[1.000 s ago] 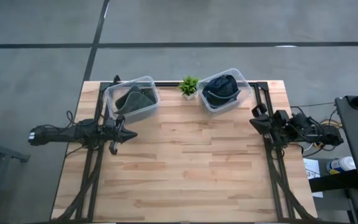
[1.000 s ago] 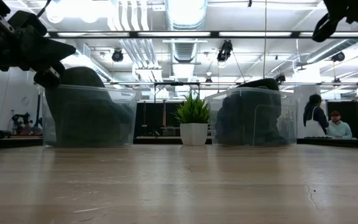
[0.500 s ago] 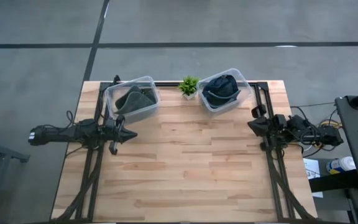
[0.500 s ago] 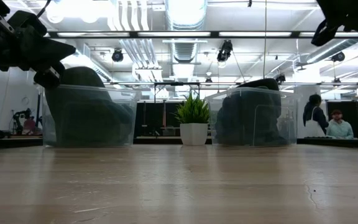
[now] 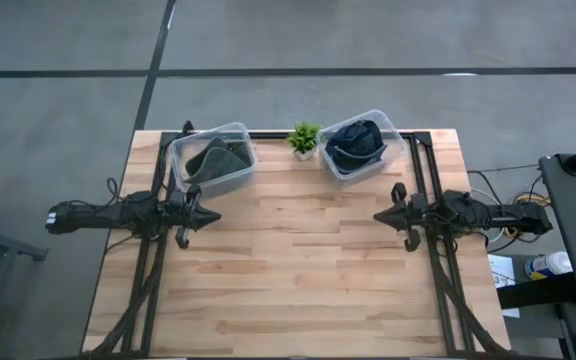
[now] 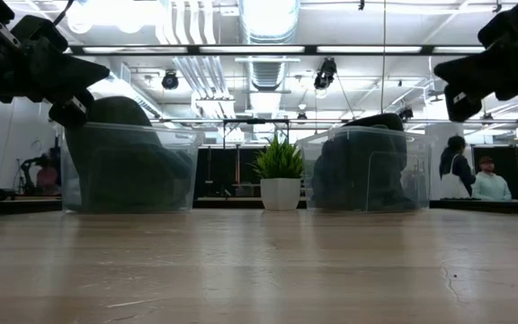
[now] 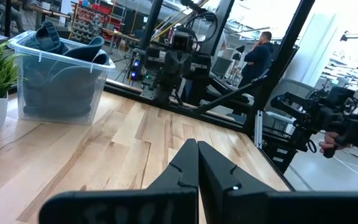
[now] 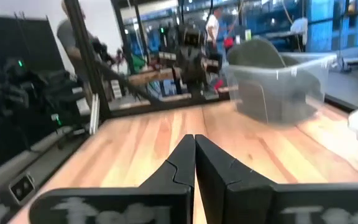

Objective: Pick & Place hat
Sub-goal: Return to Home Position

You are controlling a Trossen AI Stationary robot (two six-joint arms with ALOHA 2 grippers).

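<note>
**Wooden table: caps in bins, both grippers shut**

Pale wooden table (image 5: 298, 280) on a grey concrete floor, with an open workshop, ceiling lights and two people (image 6: 457, 166) far behind. Left arm reaching in from the table's left side, left gripper (image 5: 214, 216) above bare boards just in front of the left bin, fingers pressed together on nothing. Right gripper (image 5: 378, 216) opposite and well apart, pointing inward, fingers likewise closed and empty. Left transparent bin (image 5: 203, 185) at the far edge, holding dark caps (image 5: 220, 158). Right transparent bin (image 5: 393, 140) at the same edge, holding a dark blue cap pile (image 5: 355, 140), count unclear. Small potted plant (image 5: 304, 139) between the bins.
</note>
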